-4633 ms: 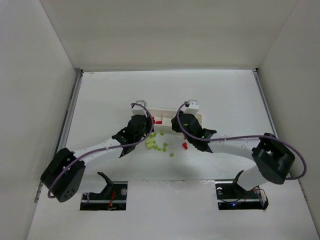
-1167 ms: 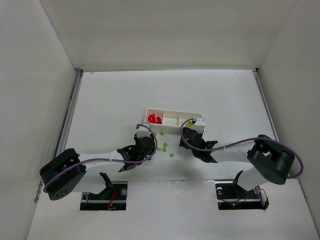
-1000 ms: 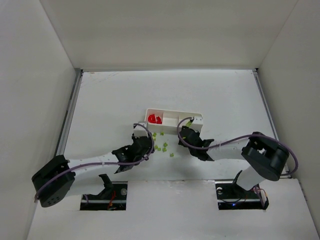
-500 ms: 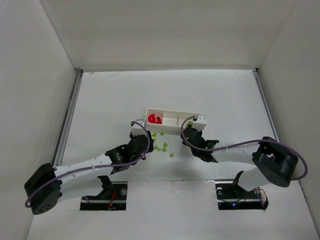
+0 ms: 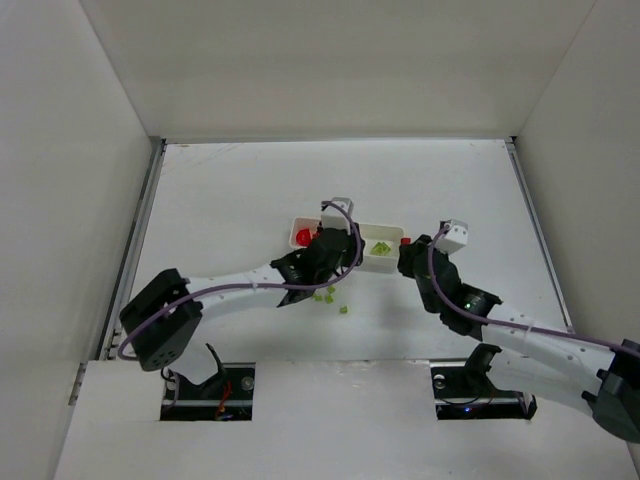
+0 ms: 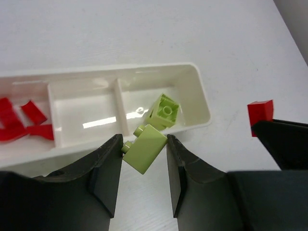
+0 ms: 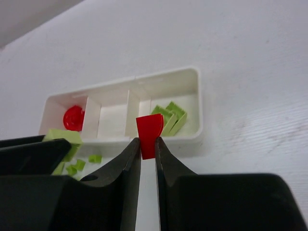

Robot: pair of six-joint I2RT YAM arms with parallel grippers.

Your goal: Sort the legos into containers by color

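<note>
Top view: the tray [image 5: 393, 233] lies crosswise at mid-desk [image 5: 220, 200]. My left arm reaches over its middle, so the left gripper [image 5: 347, 252] is masked by its own wrist and I cannot judge its jaws from here. The right gripper [image 5: 404, 249] sits just off the tray's right end with a red brick [image 5: 403, 241] at its tip. Reds [image 5: 303, 237] sit in the left compartment and greens [image 5: 380, 248] in the right. A few loose greens [image 5: 328, 294] lie on the desk just on the near side of the tray.

Left wrist view: the left gripper [image 6: 143, 153] is partly closed on a green brick [image 6: 145, 149]. The brick is held tilted above the tray's near wall, roughly in line with the divider between the middle and right compartments. The right compartment lies just ahead and slightly right, so I judge this a short carry.

Right wrist view: the right gripper [image 7: 148, 145] is pinched tight on the red brick [image 7: 149, 134], which stands upright between the fingertips. Its target is the left compartment, marked by a red disc [image 7: 73, 117]. That is at the far end of the tray, a full tray length along its long axis, with the left arm in between.

Judgement: the left gripper should drop first. The right should wait or pass high, or it risks a clash above the tray.
</note>
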